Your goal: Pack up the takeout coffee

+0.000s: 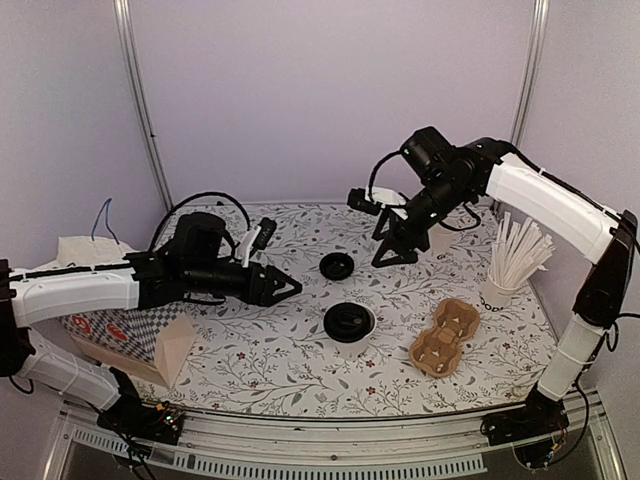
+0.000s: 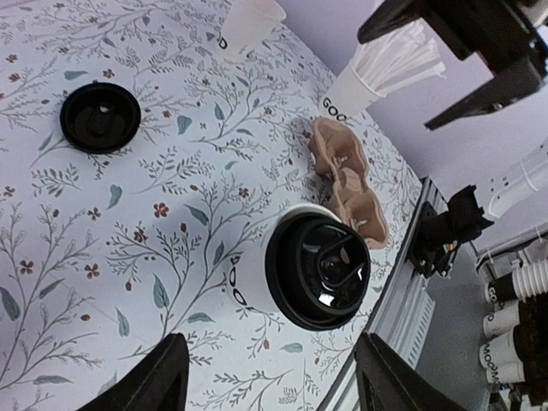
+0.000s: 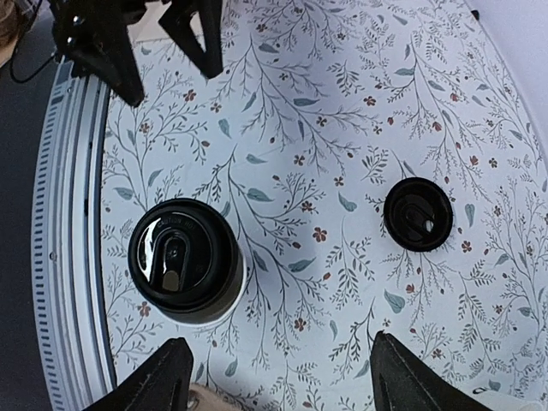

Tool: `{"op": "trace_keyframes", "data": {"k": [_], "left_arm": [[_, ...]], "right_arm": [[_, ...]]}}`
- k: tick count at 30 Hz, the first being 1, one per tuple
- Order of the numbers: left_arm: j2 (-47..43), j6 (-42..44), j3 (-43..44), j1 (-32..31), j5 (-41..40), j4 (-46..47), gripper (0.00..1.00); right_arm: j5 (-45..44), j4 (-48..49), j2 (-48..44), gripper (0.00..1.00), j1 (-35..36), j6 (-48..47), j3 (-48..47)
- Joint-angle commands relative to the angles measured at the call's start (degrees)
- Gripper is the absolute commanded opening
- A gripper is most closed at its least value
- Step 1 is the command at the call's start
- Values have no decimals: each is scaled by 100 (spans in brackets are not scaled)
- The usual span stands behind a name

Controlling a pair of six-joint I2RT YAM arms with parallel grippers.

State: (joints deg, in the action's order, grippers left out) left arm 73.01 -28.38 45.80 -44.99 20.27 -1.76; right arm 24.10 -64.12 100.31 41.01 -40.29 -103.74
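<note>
takeout coffee (image 1: 349,322): 1 | loose lid (image 1: 336,265): 1 | carrier (image 1: 445,337): 1

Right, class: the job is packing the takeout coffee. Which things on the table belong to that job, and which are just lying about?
Belongs to the job:
- lidded coffee cup
- probably the pulp cup carrier

Just lying about:
- loose black lid
- cup of white sticks
- unlidded white cup

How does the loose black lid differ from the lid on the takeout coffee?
The loose lid lies flat on the tablecloth; the fitted lid caps the takeout coffee. The loose lid is farther from the cardboard carrier; the fitted lid sits nearer it. Both are round and black.
</note>
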Motion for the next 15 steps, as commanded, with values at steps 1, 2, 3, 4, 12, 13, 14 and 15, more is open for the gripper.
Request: {"op": "trace_keyframes", "data": {"k": [1, 2, 3, 4, 12, 13, 14, 15], "left_arm": [[138, 350, 163, -420, 307, -589, 70], [175, 397, 215, -508, 273, -658, 70], [218, 440, 263, -583, 233, -725, 70], [267, 472, 330, -640, 207, -801, 70], [794, 564, 557, -714, 166, -933, 71], [872, 582, 592, -712, 151, -946, 71], [939, 595, 622, -720, 153, -949, 70], [1013, 603, 656, -721, 161, -949, 70]], "right_arm": [[976, 1633, -597, 76, -216, 711, 1568], [993, 1877, -736, 77, -255, 891, 1916], [1042, 2057, -813, 78, -295, 997, 2135], [1101, 2196, -879, 78, -341, 1125, 2315], [1653, 2718, -929, 82, -466, 1573, 3238], [1724, 2705, -891, 82, -463, 1565, 3272], [1782, 2703, -851, 82, -463, 1561, 3294], [1839, 2695, -837, 82, -463, 1560, 3306]]}}
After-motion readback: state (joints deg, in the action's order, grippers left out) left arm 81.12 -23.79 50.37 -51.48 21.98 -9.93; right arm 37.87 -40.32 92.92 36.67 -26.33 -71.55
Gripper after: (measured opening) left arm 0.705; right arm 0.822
